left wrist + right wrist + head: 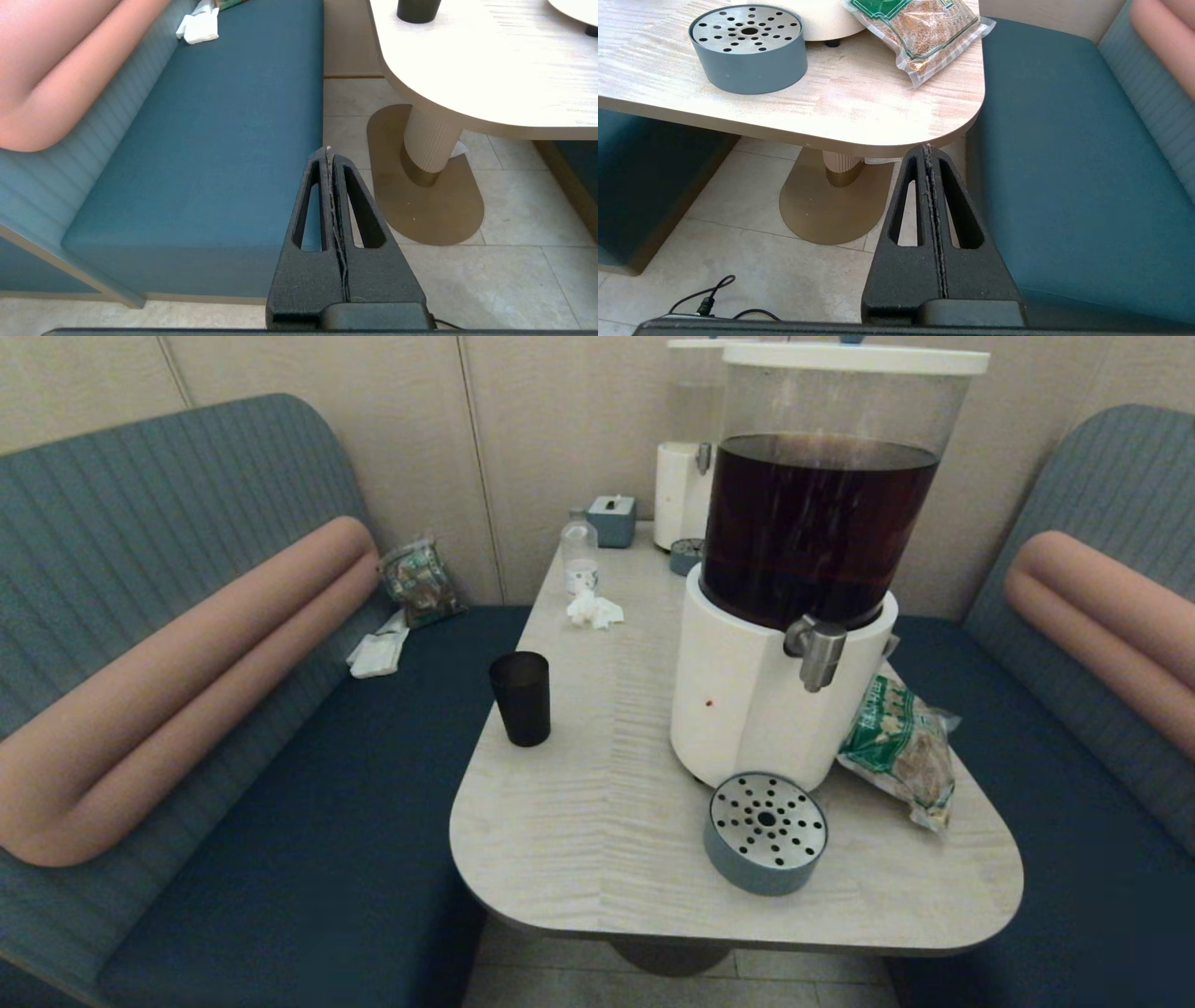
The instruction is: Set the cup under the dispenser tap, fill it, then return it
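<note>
The dark smoky cup (521, 697) stands upright near the table's left edge; its base also shows in the left wrist view (417, 10). The silver dispenser tap (817, 651) juts from the white base of the big dispenser (747, 700) with the dark brown tank. A grey round drip tray (766, 833) with a perforated metal top lies below the tap, also in the right wrist view (748, 46). My left gripper (328, 151) is shut and empty, low beside the left bench. My right gripper (928, 148) is shut and empty, below the table's front right corner. Neither arm shows in the head view.
A green snack bag (901, 747) lies right of the dispenser. A small clear bottle (580, 555), crumpled tissue (594, 610), a blue-grey box (611, 520) and a second white dispenser (681, 490) stand at the back. Blue benches (308, 821) flank the table (579, 840).
</note>
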`<state>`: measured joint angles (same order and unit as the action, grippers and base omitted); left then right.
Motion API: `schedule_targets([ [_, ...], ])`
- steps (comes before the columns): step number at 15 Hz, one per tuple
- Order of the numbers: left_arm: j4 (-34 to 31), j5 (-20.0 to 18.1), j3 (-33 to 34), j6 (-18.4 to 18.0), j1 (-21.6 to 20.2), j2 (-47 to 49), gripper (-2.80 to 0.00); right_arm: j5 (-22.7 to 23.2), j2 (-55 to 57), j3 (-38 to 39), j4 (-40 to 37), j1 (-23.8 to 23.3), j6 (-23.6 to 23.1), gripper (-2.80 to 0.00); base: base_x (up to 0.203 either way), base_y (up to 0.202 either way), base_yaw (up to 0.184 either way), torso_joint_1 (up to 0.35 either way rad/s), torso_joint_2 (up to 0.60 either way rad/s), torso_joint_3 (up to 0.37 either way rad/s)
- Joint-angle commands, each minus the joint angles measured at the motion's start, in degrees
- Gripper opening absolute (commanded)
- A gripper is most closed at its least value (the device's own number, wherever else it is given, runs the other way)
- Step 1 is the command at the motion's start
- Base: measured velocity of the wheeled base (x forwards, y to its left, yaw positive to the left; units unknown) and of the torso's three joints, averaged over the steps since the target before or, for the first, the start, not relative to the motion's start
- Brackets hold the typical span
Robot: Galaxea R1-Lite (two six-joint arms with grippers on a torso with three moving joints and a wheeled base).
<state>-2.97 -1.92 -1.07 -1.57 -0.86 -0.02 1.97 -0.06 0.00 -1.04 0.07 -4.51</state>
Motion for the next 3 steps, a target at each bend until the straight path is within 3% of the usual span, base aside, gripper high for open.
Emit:
schedule_targets([
  [1, -0.01, -0.01, 0.02, -0.01, -0.02, 0.11, -2.80, -0.04, -0.02, 0.04, -0.02, 0.01, 0.45, -2.80, 0.000, 0.000, 0.000, 0.000, 0.00, 0.000],
  [3, 0.07, -0.05, 0.02, -0.10, -0.02, 0.11, -2.80, -0.04, -0.03, 0.05, -0.01, 0.01, 0.88, -2.80, 0.000, 0.000, 0.000, 0.000, 0.00, 0.000],
])
